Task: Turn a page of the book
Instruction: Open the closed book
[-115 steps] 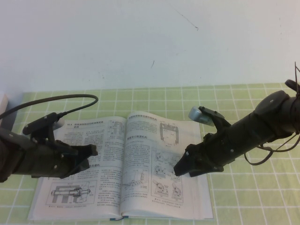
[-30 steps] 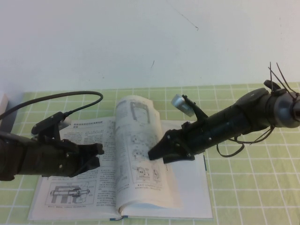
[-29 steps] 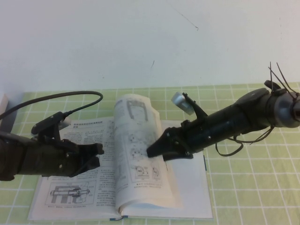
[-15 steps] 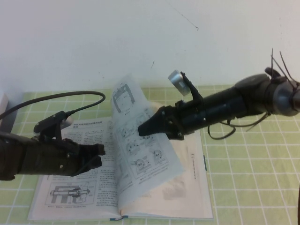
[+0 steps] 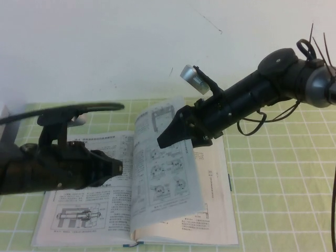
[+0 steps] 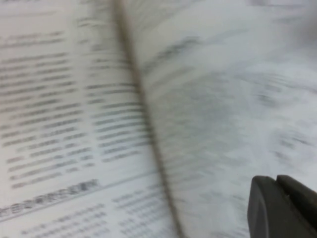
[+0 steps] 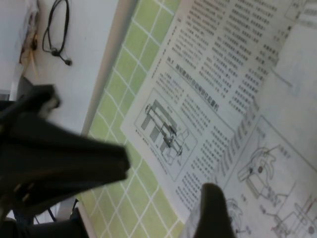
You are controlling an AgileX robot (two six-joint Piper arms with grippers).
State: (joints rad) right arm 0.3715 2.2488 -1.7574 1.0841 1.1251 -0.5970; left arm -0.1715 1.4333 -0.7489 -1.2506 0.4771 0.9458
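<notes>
The book (image 5: 79, 231) lies open on the green checked mat. The page (image 5: 168, 178), with a U-shaped diagram and a grid of drawings, stands lifted and leans over the right half. My right gripper (image 5: 161, 142) is wide open at the page near its outer edge. In the right wrist view one finger (image 7: 213, 213) lies on the page's printed face (image 7: 277, 163) and the other finger shows large at the left. My left gripper (image 5: 116, 168) is shut and empty above the left leaf, near the spine. Its fingertips (image 6: 277, 198) show over blurred print.
The green checked mat (image 5: 283, 173) reaches past the book on the right. A white wall stands behind. A black cable (image 5: 79, 107) arcs over my left arm. A blue ribbon marker (image 5: 127, 245) sticks out at the spine's near end. The cylinder-drawing leaf (image 7: 163, 134) lies flat.
The page lay flat at first; my right gripper has lifted it up and toward the spine, then higher. My left arm has risen and shifted slightly right.
</notes>
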